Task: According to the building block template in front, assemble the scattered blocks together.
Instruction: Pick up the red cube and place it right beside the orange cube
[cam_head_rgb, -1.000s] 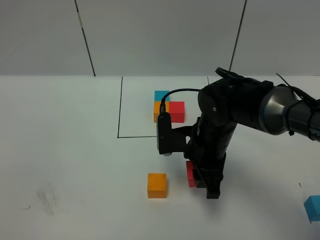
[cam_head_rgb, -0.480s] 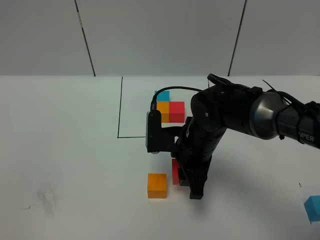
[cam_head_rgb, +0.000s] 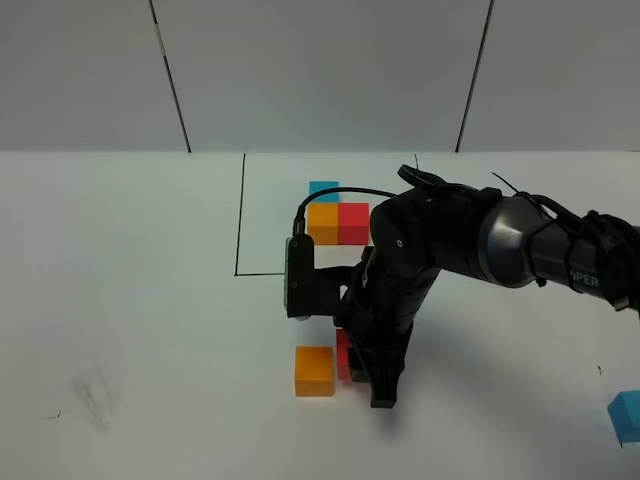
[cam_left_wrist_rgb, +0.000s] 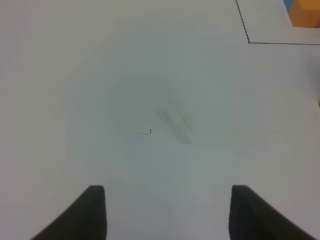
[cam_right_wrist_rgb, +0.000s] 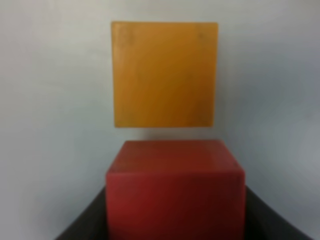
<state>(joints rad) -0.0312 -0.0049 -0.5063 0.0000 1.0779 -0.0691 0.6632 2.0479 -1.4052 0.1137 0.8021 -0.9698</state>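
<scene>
My right gripper (cam_head_rgb: 365, 372) clamps the red block (cam_head_rgb: 343, 353), just beside the orange block (cam_head_rgb: 314, 371). The light blue block (cam_head_rgb: 626, 415) lies well apart, rightward. Behind stands the framed template (cam_head_rgb: 338, 222). My left gripper (cam_left_wrist_rgb: 167, 212) hangs over the table (cam_left_wrist_rgb: 150, 90), jaws spread.

The black right arm (cam_head_rgb: 440, 250) hides all but a sliver of the loose matte red cube (cam_head_rgb: 343, 356) in the high view, so we cannot tell whether it touches the loose orange cube (cam_head_rgb: 314, 370). The loose light blue cube (cam_head_rgb: 626, 416) is cut by that view's right edge. Up close the red cube is blurred and cropped, and the right gripper (cam_right_wrist_rgb: 175, 220) shows only as dark corners. The left wrist view clips the framed template's orange cube (cam_left_wrist_rgb: 306, 14).
</scene>
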